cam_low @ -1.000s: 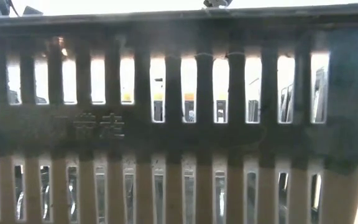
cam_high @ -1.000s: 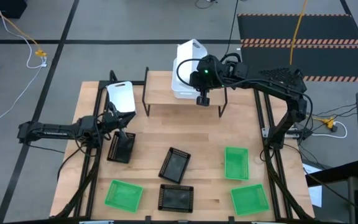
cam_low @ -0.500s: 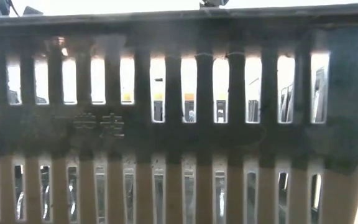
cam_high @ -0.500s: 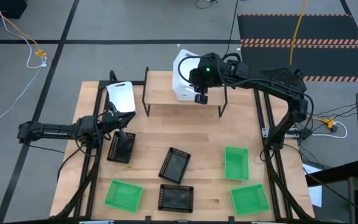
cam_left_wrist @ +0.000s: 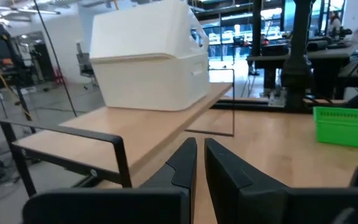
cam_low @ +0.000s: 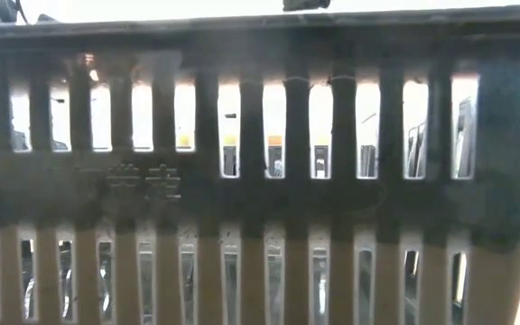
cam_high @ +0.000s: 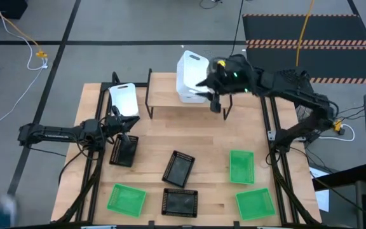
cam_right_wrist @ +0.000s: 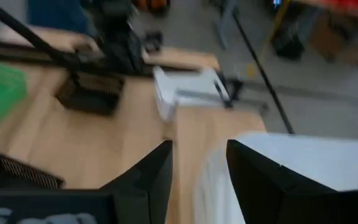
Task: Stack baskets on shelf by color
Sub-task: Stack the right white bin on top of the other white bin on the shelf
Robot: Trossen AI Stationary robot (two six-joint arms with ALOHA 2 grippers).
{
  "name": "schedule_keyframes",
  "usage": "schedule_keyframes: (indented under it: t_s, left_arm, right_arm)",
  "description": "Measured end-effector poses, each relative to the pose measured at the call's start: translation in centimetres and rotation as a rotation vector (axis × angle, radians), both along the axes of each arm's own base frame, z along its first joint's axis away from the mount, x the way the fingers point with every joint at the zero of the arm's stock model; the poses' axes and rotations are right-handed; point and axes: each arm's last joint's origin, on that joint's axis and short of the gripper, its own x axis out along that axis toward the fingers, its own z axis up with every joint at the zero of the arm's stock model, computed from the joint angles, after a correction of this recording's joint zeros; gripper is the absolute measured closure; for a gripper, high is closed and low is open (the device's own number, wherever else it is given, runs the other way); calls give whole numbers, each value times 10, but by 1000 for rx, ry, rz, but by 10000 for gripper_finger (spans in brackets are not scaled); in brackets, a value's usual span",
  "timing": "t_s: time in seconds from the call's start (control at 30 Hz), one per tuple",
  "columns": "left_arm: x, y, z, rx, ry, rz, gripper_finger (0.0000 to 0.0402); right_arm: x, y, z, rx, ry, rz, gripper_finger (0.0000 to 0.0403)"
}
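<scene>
Two white baskets sit nested on the middle part of the shelf. They also show in the left wrist view, as white baskets on the shelf. My right gripper hovers open just right of them and touches nothing; the right wrist view shows the gripper beside the white basket's rim. A third white basket lies on the table left of the shelf. My left gripper waits shut at the left, close to a black basket.
Two more black baskets lie mid-table. Green baskets lie at the near left and at the right. A black mesh basket fills the low view. The shelf's left and right parts are bare.
My right gripper has opened beside the white basket, rising a little and tipping up. The upper white basket, tilted and raised a second ago, now sits lower, nested in the one beneath it.
</scene>
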Motion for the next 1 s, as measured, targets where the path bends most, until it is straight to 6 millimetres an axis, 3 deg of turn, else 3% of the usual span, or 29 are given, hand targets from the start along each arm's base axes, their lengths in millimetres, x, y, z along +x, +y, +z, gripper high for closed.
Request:
schedule_keyframes:
  t_s: [0.17,0.27,0.43,0.67,0.83,1.0]
  left_arm:
    - [0,-1,-1,-24,2,-14,366]
    - [0,-1,0,-26,-13,-13,366]
    - [-1,1,5,12,-51,12,366]
    - [-2,5,9,51,-76,62,366]
    - [-2,7,7,42,-57,75,366]
    - [-1,7,2,4,-19,55,366]
  right_arm:
    - [-19,8,-38,-113,-202,-38,259]
    - [-27,5,-49,-186,-243,-95,259]
    - [-27,-10,-42,-196,-200,-145,259]
    - [-6,-39,-22,-74,-25,-73,259]
    - [6,-54,-39,17,119,-47,259]
    - [8,-56,-53,72,182,-25,259]
